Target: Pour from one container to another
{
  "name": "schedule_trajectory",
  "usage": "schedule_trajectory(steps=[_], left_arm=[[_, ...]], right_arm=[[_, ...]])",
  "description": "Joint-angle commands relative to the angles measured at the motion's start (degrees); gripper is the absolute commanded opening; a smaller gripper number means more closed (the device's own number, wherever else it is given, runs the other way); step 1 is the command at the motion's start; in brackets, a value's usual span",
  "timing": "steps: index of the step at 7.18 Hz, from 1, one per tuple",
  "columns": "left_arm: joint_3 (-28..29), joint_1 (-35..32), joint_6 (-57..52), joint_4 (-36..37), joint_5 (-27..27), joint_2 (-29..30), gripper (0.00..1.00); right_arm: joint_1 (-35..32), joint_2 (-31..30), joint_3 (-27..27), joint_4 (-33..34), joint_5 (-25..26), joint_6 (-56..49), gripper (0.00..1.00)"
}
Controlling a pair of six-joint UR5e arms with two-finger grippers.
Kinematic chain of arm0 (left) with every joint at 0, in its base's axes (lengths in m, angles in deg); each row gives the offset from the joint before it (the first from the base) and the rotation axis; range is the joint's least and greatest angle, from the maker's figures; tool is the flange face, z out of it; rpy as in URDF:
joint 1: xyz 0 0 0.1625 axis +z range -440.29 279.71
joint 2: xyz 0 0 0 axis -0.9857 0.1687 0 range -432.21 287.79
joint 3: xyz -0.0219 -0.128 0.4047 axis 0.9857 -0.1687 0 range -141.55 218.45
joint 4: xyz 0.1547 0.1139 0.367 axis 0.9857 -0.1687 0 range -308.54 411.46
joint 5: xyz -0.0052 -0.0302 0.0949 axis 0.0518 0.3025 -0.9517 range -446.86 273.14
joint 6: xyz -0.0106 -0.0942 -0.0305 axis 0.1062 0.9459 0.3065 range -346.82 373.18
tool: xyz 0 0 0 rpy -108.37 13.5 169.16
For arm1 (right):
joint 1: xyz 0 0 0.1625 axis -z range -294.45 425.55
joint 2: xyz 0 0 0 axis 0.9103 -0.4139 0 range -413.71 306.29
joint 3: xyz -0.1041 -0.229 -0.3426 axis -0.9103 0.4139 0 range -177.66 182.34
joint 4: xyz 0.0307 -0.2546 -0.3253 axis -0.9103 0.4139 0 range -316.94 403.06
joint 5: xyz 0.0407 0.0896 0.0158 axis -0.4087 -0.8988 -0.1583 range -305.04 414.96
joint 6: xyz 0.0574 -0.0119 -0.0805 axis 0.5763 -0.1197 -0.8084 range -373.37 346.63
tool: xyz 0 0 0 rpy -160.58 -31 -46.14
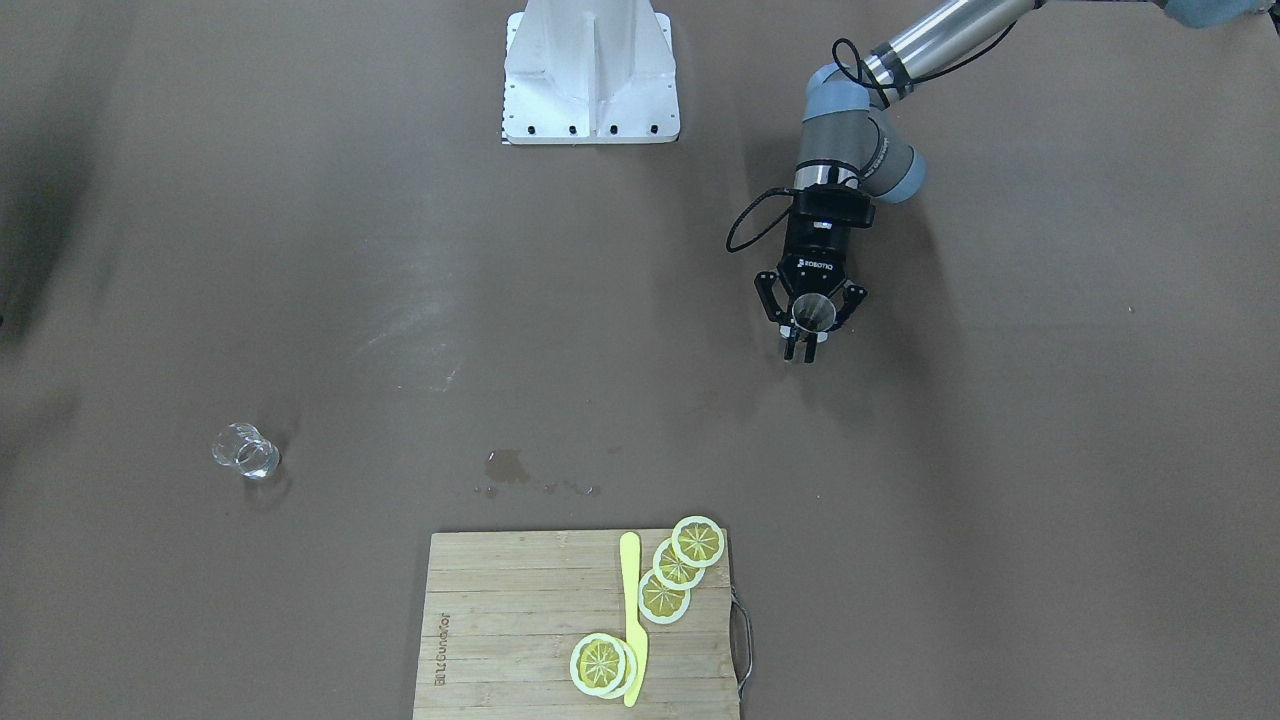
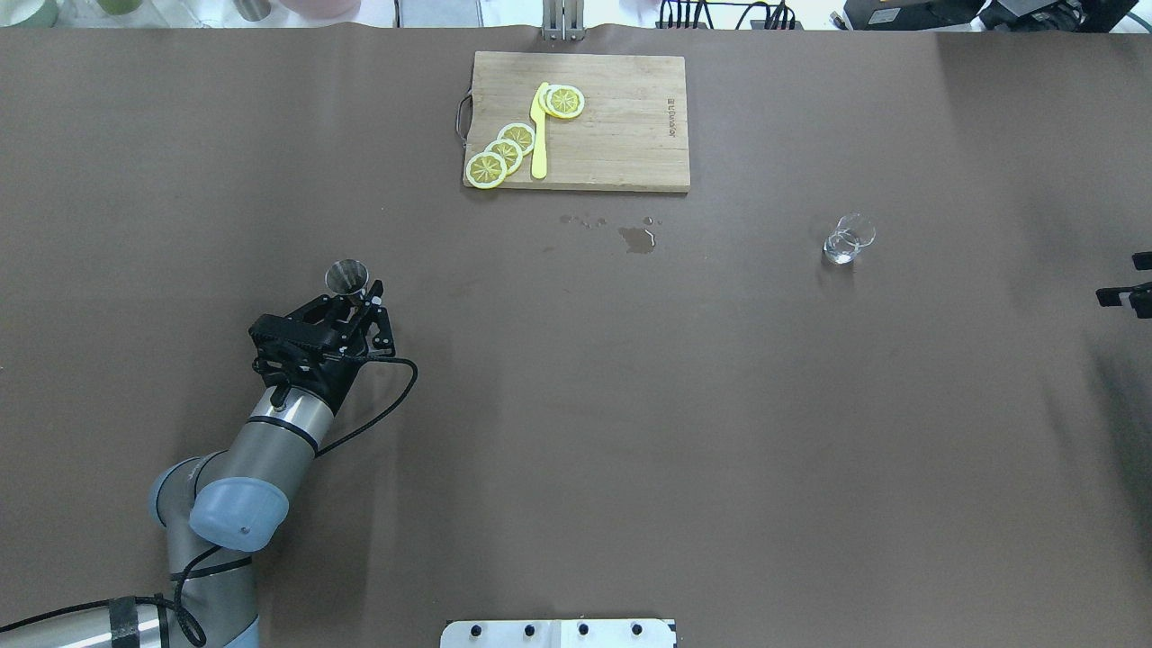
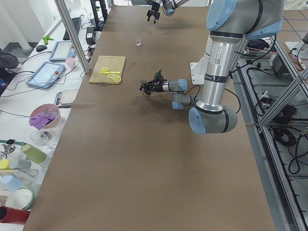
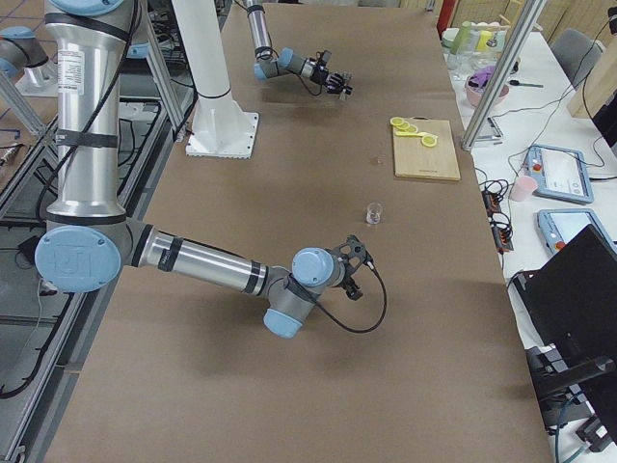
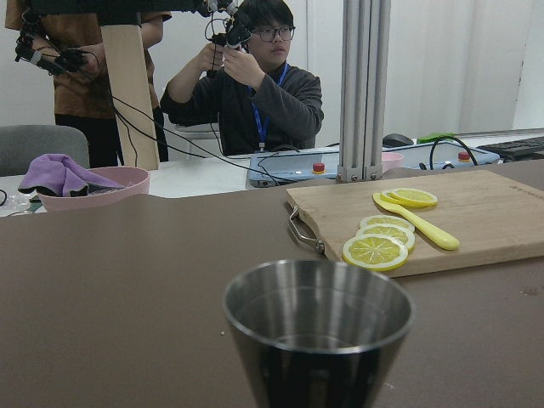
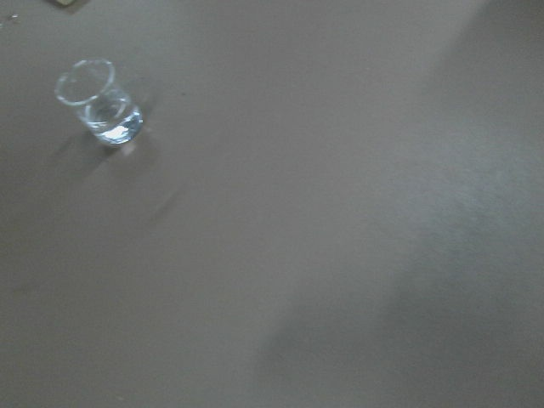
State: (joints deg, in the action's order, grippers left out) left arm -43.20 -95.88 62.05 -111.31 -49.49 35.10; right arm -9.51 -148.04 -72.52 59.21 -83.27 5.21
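The silver metal jigger (image 1: 813, 312) stands upright between the fingers of my left gripper (image 1: 800, 350), which is shut on its narrow waist. The overhead view shows the jigger (image 2: 347, 277) left of centre on the table, just beyond that gripper (image 2: 364, 301). Its upper cup (image 5: 317, 327) fills the bottom of the left wrist view. Far off on the other side, the small clear glass (image 2: 848, 239) stands upright and alone on the brown table (image 2: 576, 405). My right gripper (image 2: 1123, 279) shows only at the overhead view's right edge, its fingers apart and holding nothing. The right wrist view has the glass (image 6: 98, 102) at its upper left.
A wooden cutting board (image 2: 621, 117) with lemon slices (image 2: 502, 153) and a yellow plastic knife (image 2: 539, 135) lies at the far middle of the table. A small wet spill (image 2: 637, 238) marks the table just before it. The robot's white base (image 1: 590, 70) stands mid-table at the near edge.
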Motion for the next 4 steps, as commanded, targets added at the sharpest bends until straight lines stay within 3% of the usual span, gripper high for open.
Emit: schedule_trajectory(steps=[1,2,4], left_arm=[[0.0,0.03,0.0,0.0,-0.01,0.0,0.2],[0.0,0.03,0.0,0.0,-0.01,0.0,0.24],[0.0,0.03,0.0,0.0,-0.01,0.0,0.27]], right_arm=[[-5.43,0.02,-1.34,15.24,1.12,-0.03,1.0],[-7.36,-0.24,-2.22,22.79,1.64,-0.03,1.0],[-8.0,-0.95,-2.57,29.41,3.58,0.4,1.0]])
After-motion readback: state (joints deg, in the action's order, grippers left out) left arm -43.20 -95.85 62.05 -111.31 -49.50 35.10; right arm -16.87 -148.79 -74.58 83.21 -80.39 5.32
